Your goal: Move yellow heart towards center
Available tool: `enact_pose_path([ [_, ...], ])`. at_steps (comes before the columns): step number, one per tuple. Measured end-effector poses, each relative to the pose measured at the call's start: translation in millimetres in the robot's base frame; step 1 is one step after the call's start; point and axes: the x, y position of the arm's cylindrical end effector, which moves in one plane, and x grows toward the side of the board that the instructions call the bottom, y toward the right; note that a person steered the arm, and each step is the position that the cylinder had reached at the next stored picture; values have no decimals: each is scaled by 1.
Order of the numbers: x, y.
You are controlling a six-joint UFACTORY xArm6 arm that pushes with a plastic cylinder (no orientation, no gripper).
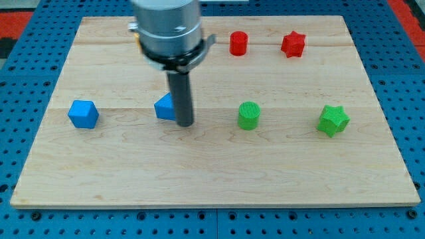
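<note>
The yellow heart does not show as a whole. Only a small yellow sliver [135,34] peeks out at the left edge of the arm's grey body near the view's top, and its shape cannot be made out. My tip [185,124] rests on the wooden board [212,166] left of centre. It touches, or nearly touches, the right side of a blue block [163,107] that the rod partly hides.
A blue cube [83,113] sits at the left. A green cylinder [249,115] is right of my tip and a green star [333,120] further right. A red cylinder [238,43] and a red star [293,44] sit near the top edge.
</note>
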Motion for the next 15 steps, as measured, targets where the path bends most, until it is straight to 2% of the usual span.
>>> enact_pose_path([
  [1,-23,-5],
  [2,-84,-21],
  [4,-170,-53],
  [6,-256,-62],
  [7,-257,-91],
  [10,-210,-96],
  [12,-198,-141],
  [15,-150,-113],
])
